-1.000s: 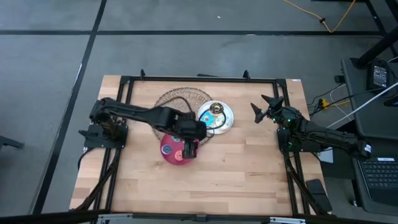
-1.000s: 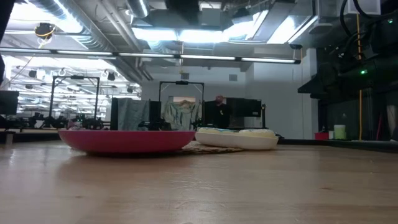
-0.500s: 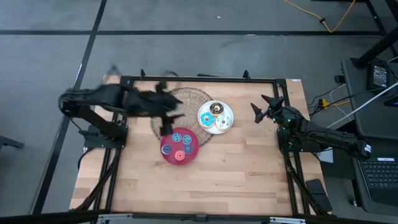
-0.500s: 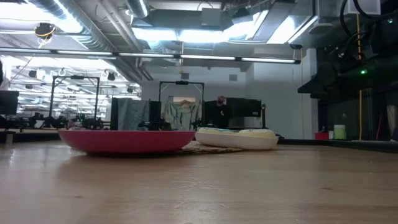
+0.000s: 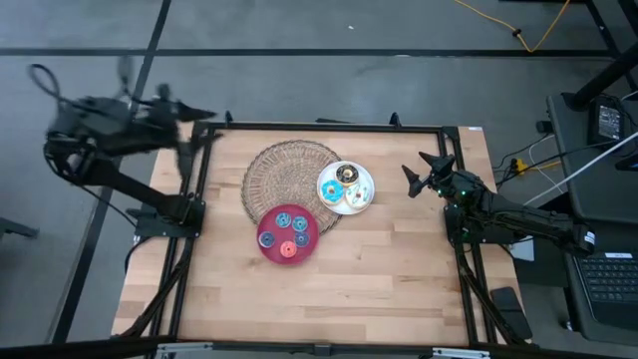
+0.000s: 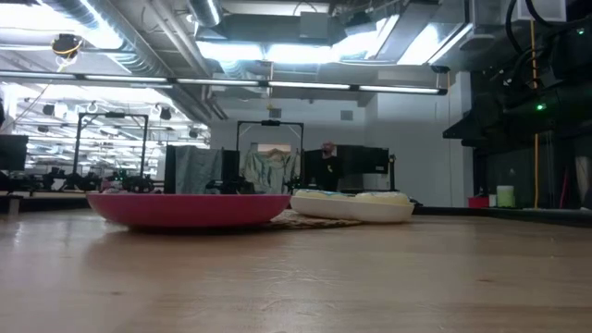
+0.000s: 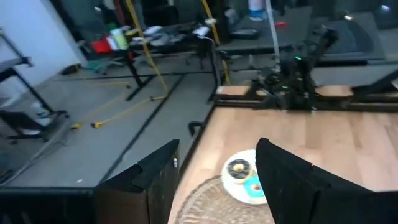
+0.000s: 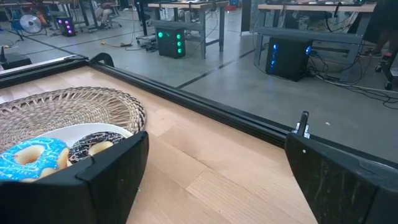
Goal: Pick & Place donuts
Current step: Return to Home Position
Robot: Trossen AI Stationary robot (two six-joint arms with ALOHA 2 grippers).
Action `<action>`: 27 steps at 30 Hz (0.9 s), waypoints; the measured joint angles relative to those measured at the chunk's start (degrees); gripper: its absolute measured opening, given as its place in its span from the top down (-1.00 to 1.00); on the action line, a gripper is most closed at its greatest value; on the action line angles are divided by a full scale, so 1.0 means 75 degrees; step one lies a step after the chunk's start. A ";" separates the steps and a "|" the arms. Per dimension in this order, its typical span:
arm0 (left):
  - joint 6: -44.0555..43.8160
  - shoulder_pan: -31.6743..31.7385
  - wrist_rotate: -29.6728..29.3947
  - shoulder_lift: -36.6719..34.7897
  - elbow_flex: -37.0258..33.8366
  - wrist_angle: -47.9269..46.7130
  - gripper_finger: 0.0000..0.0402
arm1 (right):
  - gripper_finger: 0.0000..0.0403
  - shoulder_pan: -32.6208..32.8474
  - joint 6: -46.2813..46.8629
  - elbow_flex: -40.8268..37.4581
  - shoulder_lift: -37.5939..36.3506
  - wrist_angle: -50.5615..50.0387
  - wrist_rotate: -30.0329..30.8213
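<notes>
high view: small donuts (image 5: pixel 300 225) on pink plate (image 5: pixel 262 229), larger donuts (image 5: pixel 332 189) on white plate (image 5: pixel 371 190); left gripper (image 7: pixel 214 160) beyond table (image 5: pixel 379 279) left edge, fingers half open; right gripper (image 8: pixel 216 142) at right edge, spread wide.

Bright ceiling strip lights (image 6: pixel 250 51) glare in the low view; the pale wooden table (image 5: pixel 379 269) is evenly lit from overhead (only soft, short shadows).

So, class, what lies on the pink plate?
On the pink plate lie small donuts: several blue ones and a red donut. In the low view its rim hides them.
</notes>
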 joint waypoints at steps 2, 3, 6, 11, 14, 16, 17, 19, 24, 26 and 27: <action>-0.0041 0.0000 -0.0266 -0.0383 0.0000 -0.0237 -0.02 | -0.87 -0.0001 0.0000 0.0000 -0.0002 0.0000 0.0000; -0.0080 0.0000 -0.0399 -0.0575 -0.0003 -0.0387 -0.02 | -0.87 0.0000 0.0000 -0.0002 -0.0002 -0.0002 0.0000; -0.0342 0.0000 -0.0619 -0.1186 -0.0009 -0.0735 -0.02 | -0.87 0.0000 0.0000 0.0000 -0.0002 0.0000 0.0003; -0.0587 0.0000 -0.0807 -0.2326 -0.0366 -0.0928 -0.01 | -0.87 0.0000 0.0000 0.0000 -0.0001 -0.0003 0.0000; -0.0795 0.0000 -0.0815 -0.3099 -0.0922 -0.0930 -0.01 | -0.87 0.0000 0.0000 0.0000 0.0000 -0.0003 0.0000; -0.0986 0.0000 -0.0881 -0.3642 -0.1387 -0.0907 -0.02 | -0.87 0.0000 0.0000 0.0000 -0.0002 -0.0003 0.0001; -0.1085 0.0000 -0.0891 -0.3924 -0.1647 -0.0907 -0.02 | -0.87 0.0000 0.0000 0.0000 -0.0002 -0.0001 0.0000; -0.1258 0.0000 -0.0868 -0.4471 -0.2201 -0.0877 -0.02 | -0.87 0.0000 0.0000 0.0000 -0.0001 0.0000 0.0000; -0.1673 0.0000 -0.0859 -0.5838 -0.3625 -0.0748 -0.01 | -0.87 0.0000 0.0000 0.0000 -0.0001 -0.0001 0.0000; -0.1830 0.0000 -0.0788 -0.6331 -0.4150 -0.0723 -0.02 | -0.87 0.0000 0.0000 0.0000 0.0000 -0.0001 0.0000; -0.1916 0.0000 -0.0767 -0.6552 -0.4392 -0.0700 -0.02 | -0.87 -0.0002 0.0000 -0.0001 -0.0001 -0.0001 0.0000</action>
